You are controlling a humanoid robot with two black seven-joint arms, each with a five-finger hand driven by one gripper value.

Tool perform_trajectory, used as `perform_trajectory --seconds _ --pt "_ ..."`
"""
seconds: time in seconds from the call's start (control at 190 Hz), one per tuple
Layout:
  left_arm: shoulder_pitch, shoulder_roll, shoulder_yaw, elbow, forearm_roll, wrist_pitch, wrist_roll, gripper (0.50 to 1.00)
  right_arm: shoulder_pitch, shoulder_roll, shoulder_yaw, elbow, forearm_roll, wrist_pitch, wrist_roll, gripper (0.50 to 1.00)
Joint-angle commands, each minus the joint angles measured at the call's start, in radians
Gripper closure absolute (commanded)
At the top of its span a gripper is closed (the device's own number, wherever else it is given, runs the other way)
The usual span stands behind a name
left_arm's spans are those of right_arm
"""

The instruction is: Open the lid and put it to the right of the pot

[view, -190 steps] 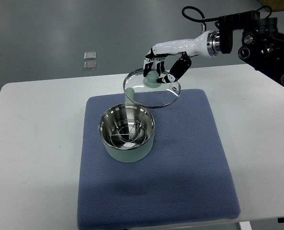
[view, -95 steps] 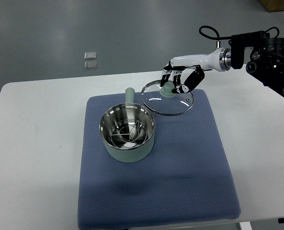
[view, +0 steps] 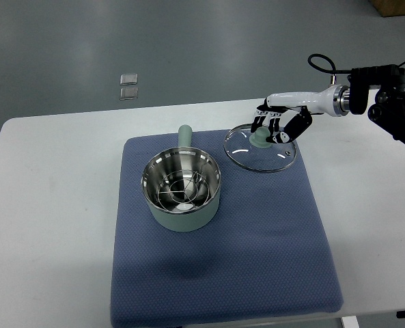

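Observation:
A pale green pot (view: 182, 190) with a steel inside and a wire rack in it stands uncovered on the blue mat (view: 257, 246), its handle (view: 185, 134) pointing away from me. The glass lid (view: 261, 148) hangs to the upper right of the pot, over the mat's far right corner. My right hand (view: 273, 127) is shut on the lid's green knob (view: 260, 137), its arm reaching in from the right edge. Whether the lid touches the mat I cannot tell. The left arm is out of sight.
The mat lies on a white table (view: 52, 205). Two small clear squares (view: 128, 86) lie on the grey floor beyond the table's far edge. The right arm's black body (view: 397, 102) hangs over the table's far right corner.
My right hand has carried the lid rightward and lower, from above the pot's far side to the mat's far right corner. The pot handle has come into view.

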Motion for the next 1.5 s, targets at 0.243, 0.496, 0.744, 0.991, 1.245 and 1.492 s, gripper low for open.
perform_trajectory --seconds 0.243,0.496,0.744,0.991,1.245,1.492 --pt "0.000 0.000 0.000 0.000 0.000 0.000 0.000 0.500 -0.075 -0.032 -0.008 0.024 0.010 0.001 0.031 0.922" --pt "0.000 0.000 0.000 0.000 0.000 0.000 0.000 0.500 -0.106 -0.026 -0.003 0.024 0.012 0.001 0.027 0.572" --pt "0.000 0.000 0.000 0.000 0.000 0.000 0.000 0.500 -0.097 -0.034 0.050 0.021 0.208 0.003 0.022 0.570" --pt "0.000 0.000 0.000 0.000 0.000 0.000 0.000 0.500 -0.100 -0.006 0.093 -0.039 0.642 0.001 -0.053 0.570" --pt "0.003 0.000 0.000 0.002 0.000 0.000 0.000 0.500 -0.114 0.078 0.095 -0.105 1.075 0.000 -0.274 0.570" --pt "0.014 0.000 0.000 0.003 0.000 0.005 0.001 0.500 -0.126 0.135 0.095 -0.134 1.454 -0.063 -0.389 0.570"
